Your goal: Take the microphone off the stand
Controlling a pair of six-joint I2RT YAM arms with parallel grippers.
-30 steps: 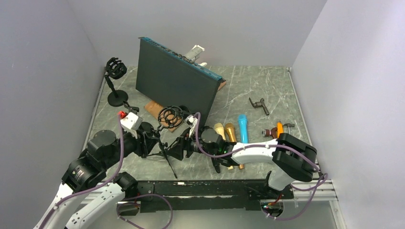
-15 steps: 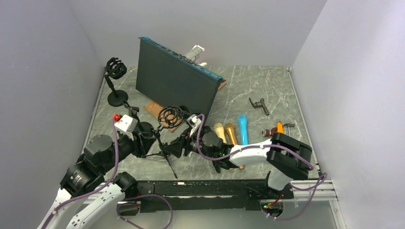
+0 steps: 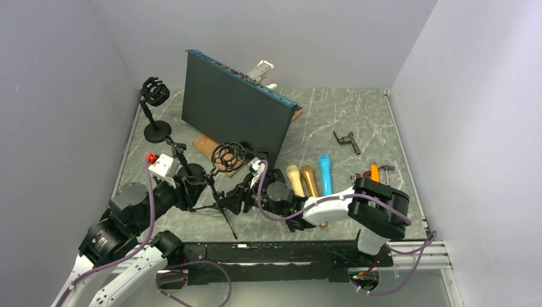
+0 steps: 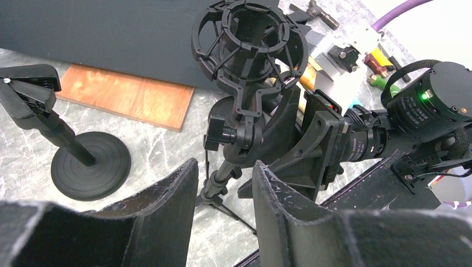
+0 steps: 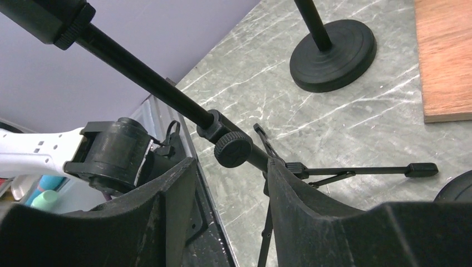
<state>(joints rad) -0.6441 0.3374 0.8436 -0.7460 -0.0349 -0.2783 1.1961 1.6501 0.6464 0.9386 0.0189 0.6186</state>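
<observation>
A black tripod stand [image 3: 218, 195] carries an empty-looking shock mount [image 3: 228, 155] at its top; I see no microphone inside the mount [image 4: 245, 39]. My left gripper [image 3: 198, 190] is open, its jaws on either side of the stand's pole [image 4: 221, 179] without touching it; in the left wrist view the gripper [image 4: 225, 167] sits just below the mount. My right gripper [image 3: 235, 198] is open on the stand's other side. In the right wrist view the gripper [image 5: 231, 164] straddles the pole's clamp knob [image 5: 234, 149]. Two gold microphones [image 3: 301, 180] and a blue one [image 3: 325, 173] lie on the table.
A tall dark panel [image 3: 233, 112] stands behind the stand, on a wooden board [image 3: 206, 147]. A second stand with a round base [image 3: 156, 131] is at the back left. Small tools [image 3: 371, 173] and a black clamp [image 3: 347, 141] lie to the right.
Both arms have shifted a little to the left; the right gripper has closed in on the stand's pole. Both grippers stay open.
</observation>
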